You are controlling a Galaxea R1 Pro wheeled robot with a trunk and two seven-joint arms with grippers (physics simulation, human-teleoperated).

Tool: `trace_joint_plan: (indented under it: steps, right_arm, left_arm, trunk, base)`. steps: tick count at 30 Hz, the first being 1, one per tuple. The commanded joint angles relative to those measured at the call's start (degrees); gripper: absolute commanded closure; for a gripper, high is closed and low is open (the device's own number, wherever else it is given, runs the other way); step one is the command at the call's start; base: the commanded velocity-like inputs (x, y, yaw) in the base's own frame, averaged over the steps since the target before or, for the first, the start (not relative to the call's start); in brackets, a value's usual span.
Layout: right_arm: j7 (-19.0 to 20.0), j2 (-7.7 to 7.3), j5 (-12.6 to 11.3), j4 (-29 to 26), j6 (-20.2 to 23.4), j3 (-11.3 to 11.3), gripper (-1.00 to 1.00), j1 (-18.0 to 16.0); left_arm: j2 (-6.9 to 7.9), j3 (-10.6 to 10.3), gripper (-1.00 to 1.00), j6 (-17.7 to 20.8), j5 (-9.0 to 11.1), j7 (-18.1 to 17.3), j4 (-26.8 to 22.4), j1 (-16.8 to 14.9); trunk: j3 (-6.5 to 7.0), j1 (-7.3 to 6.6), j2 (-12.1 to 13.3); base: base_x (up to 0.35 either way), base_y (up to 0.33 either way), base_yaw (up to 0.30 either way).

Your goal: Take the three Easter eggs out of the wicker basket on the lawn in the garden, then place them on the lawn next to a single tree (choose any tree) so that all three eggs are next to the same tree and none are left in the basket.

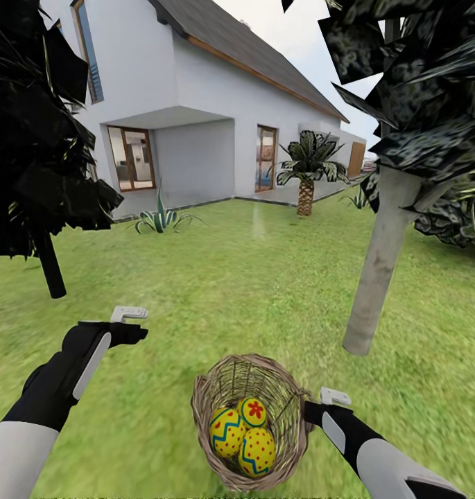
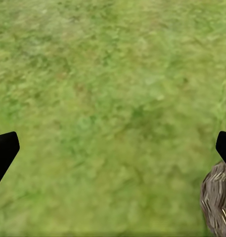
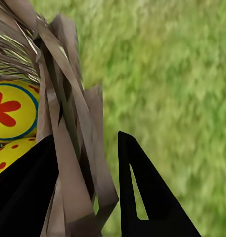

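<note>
Wicker basket (image 1: 249, 421) held above the lawn (image 1: 216, 291) at 6 o'clock, three eggs (image 1: 243, 431) inside. Right gripper (image 1: 311, 410) at its 3 o'clock rim, fingers (image 3: 147, 197) straddling the wall. Left gripper (image 1: 130, 324) at 10 o'clock, apart. Tree (image 1: 379, 263) at 2 o'clock beyond the basket. House (image 1: 195, 111) far behind at 12.

White house (image 1: 216, 104), palm (image 1: 306, 170), black-trunked tree (image 1: 50, 267)

The brown open-weave wicker basket (image 1: 287, 409) hung above the mottled green lawn (image 1: 216, 291), tilted. Inside it lay three yellow eggs touching one another: one with blue zigzags (image 1: 227, 431), one with a red flower (image 1: 253, 411), one with red dots (image 1: 258, 450). The pale grey-trunked tree (image 1: 380, 267) stood near.
</note>
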Motion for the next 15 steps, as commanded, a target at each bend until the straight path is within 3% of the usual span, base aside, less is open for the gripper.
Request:
trace_joint_plan:
  steps: [1, 15]
  right_arm:
    - [-0.11, 0.05, -0.59, -0.19, 0.28, -0.37, 1.0, -0.02]
    - [-0.1, 0.06, -0.59, -0.19, 0.27, -0.37, 1.0, -0.01]
  left_arm:
    - [0.06, -0.12, -1.0, 0.21, 0.38, 0.31, -0.04, -0.04]
    - [0.06, -0.12, -1.0, 0.21, 0.38, 0.31, -0.04, -0.04]
  trunk:
    - [-0.24, 0.21, -0.45]
    - [-2.75, 3.29, -6.06]
  base:
    - [0.0, 0.0, 0.0]
    - [0.0, 0.0, 0.0]
